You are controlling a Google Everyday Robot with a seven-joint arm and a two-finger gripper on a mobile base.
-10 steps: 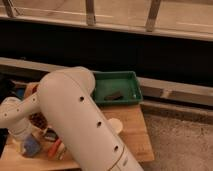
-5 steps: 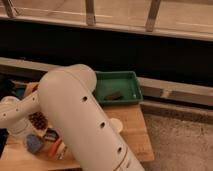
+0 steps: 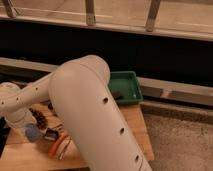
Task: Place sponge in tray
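Pincer: the pincer (image 3: 24, 127) is raised at the far end of the tabletop (image 3: 137, 126) from the green tray (image 3: 123, 74), above the clutter; it is shut, but I cannot tell whether it holds anything.
Sponge: not clearly made out. My best guess is the small blue item (image 3: 34, 133) just beside the pincer, well apart from the tray.
Tray: on the tabletop's far corner, with a small dark object (image 3: 118, 95) already inside.
Clutter: a brown clump (image 3: 39, 117) and orange pieces (image 3: 58, 146) lie close around the blue item, on the side towards the tray.
Arm: the thick white arm (image 3: 85, 102) fills the space between the clutter and the tray and hides much of the tabletop.
Risk, wrong pick: with things packed so tightly, the pincer may close on a neighbour or nudge it off the edge.
Risk, carry: a soft sponge gripped at a corner may slip on the long way to the tray.
Risk, release: dropped short, it lands on the rim or the wood.
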